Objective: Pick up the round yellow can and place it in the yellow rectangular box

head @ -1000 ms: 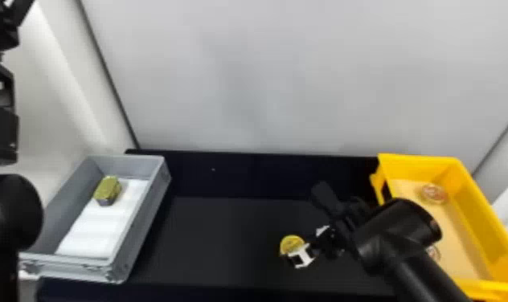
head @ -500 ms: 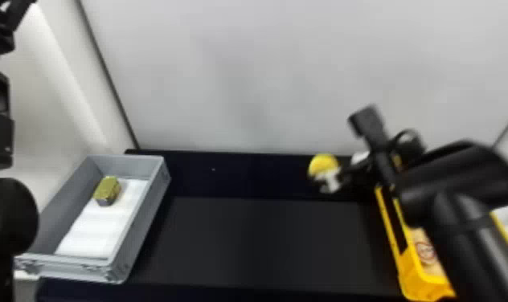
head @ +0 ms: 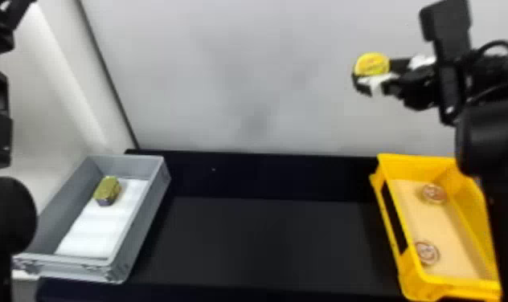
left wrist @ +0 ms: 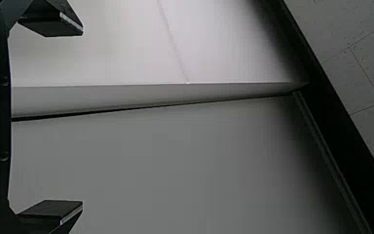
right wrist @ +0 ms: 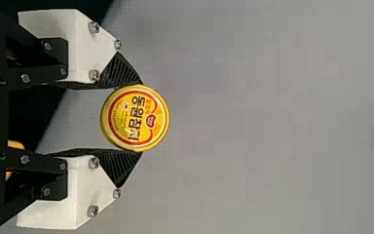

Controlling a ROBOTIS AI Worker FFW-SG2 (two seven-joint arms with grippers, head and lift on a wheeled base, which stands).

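The yellow rectangular box (head: 416, 164) at right holds two small, round, apparently clear items (head: 434, 193), one near its far end, one nearer. In the grey box (head: 144, 209) at left, a greenish tin (head: 107, 189) sits on a white lining (head: 92, 233). The right arm reaches in from the right edge, its end effector (head: 372, 72) raised before the wall and pinching the round yellow can (head: 371, 63). The left end effector (head: 12, 16) waits at the left edge, fingers spread.

Black table (head: 265, 245), two boxes on it.
Grey box (head: 150, 217) left, yellow rectangular box (head: 414, 166) right, well apart.
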